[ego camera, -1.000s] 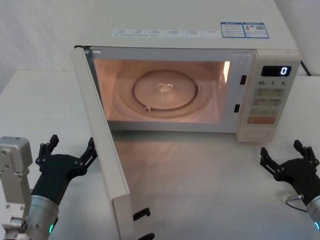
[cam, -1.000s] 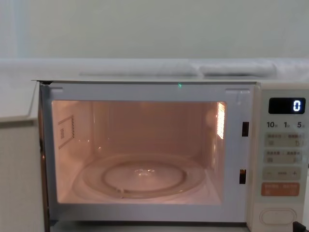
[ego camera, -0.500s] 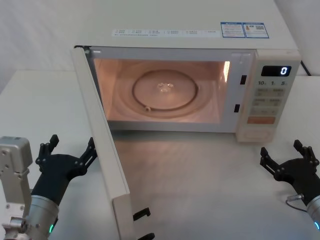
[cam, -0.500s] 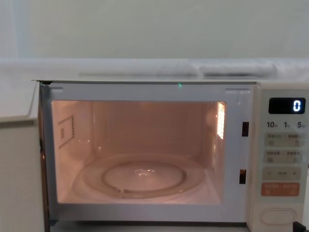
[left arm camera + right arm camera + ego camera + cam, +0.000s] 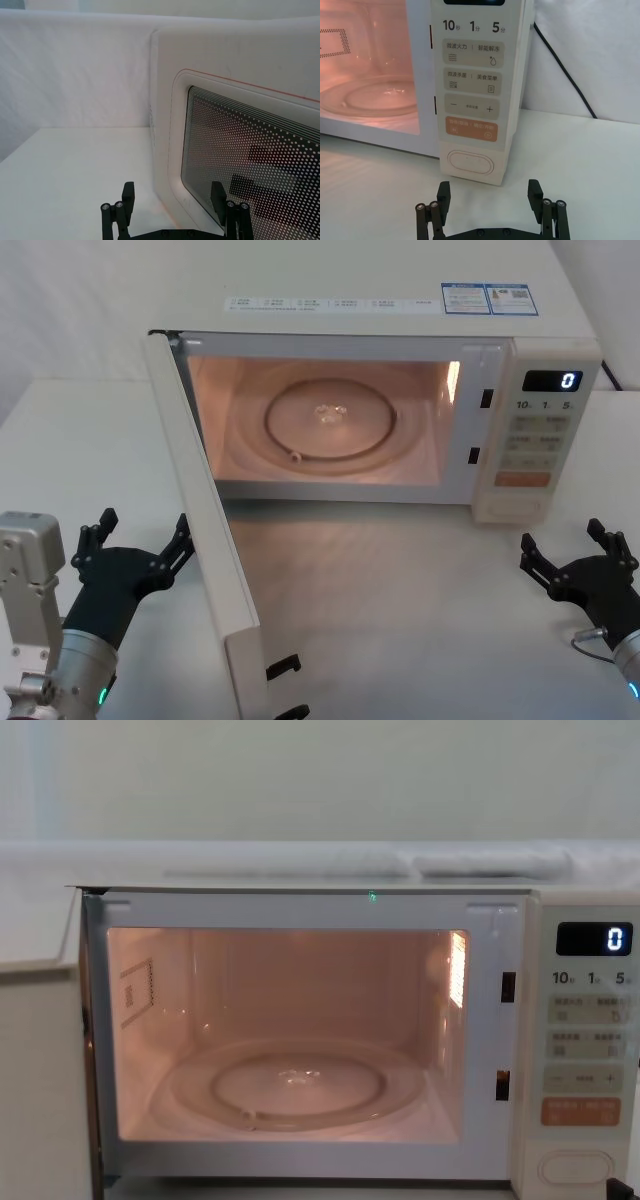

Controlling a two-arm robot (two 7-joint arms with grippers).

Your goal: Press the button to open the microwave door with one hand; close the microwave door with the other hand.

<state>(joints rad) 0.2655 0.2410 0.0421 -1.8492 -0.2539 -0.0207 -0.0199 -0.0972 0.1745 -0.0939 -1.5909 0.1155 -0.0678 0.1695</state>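
A: What's the biggest thing there?
B: The microwave (image 5: 400,320), cream, on a white table (image 5: 80,430). Its cavity is lit orange with a glass turntable (image 5: 330,420) inside.
A: And the microwave door (image 5: 205,530)?
B: Swung wide open at the microwave's left side, edge-on from the head view. The left wrist view shows its dotted dark window with a thin pink outline.
A: Any writing?
B: The control panel (image 5: 475,90) at the microwave's right end: its display (image 5: 553,381) reads "0", with "10", "1", "5" under it, then Chinese-labelled keys, a minus and a plus, and an orange key (image 5: 471,129). Two label stickers sit on the microwave's top.
A: The button (image 5: 470,162)?
B: At the panel's foot, below the orange key, untouched.
A: The grippers?
B: The right gripper (image 5: 490,197) hangs in front of the button, fingers spread, holding nothing. The left gripper (image 5: 135,540) is just outside the open door, fingers also spread and empty. A black cable (image 5: 565,75) runs behind the microwave.
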